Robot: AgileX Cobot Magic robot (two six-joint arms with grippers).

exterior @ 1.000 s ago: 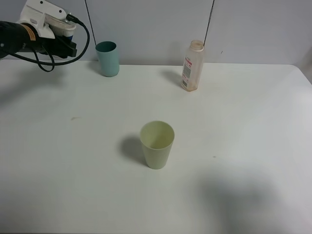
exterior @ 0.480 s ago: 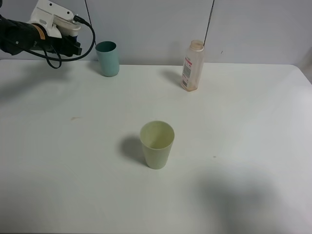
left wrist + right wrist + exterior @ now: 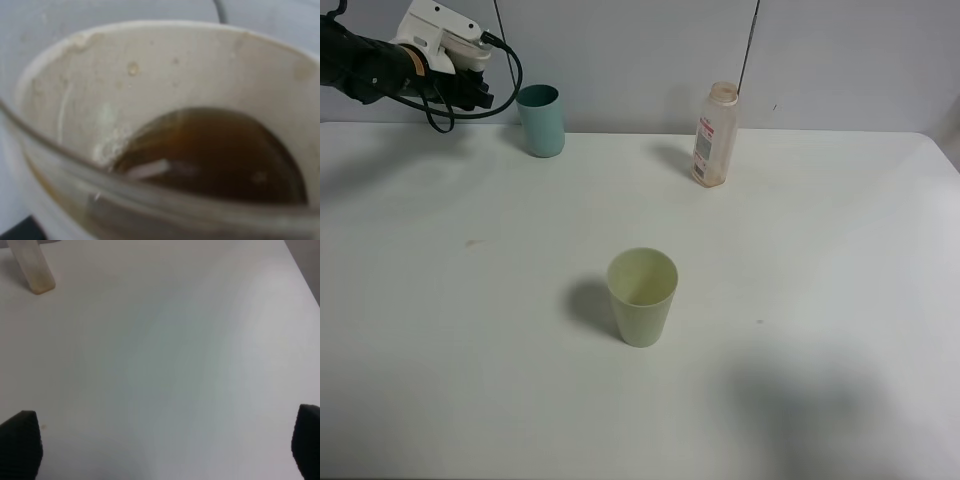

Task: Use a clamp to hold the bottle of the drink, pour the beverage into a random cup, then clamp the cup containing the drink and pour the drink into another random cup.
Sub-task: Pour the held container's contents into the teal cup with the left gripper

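Note:
The left wrist view is filled by the cup containing the drink (image 3: 150, 75), its stained white inside holding reddish-brown beverage (image 3: 215, 155) that is tilted to one side. My left gripper (image 3: 460, 62) is shut on that cup, raised at the far left just beside the teal cup (image 3: 541, 120). The bottle (image 3: 713, 135) stands upright at the back of the table and looks almost empty; the right wrist view also shows its base (image 3: 32, 267). My right gripper (image 3: 162, 450) is open over bare table, with only its dark fingertips (image 3: 20, 445) showing.
A pale green cup (image 3: 642, 296) stands upright in the middle of the white table (image 3: 820, 250). A grey wall runs along the table's far edge, directly behind the teal cup and the bottle. The right arm does not appear in the high view.
My left gripper has moved right with the cup, closer to the teal cup. The standing cups and the bottle have not moved.

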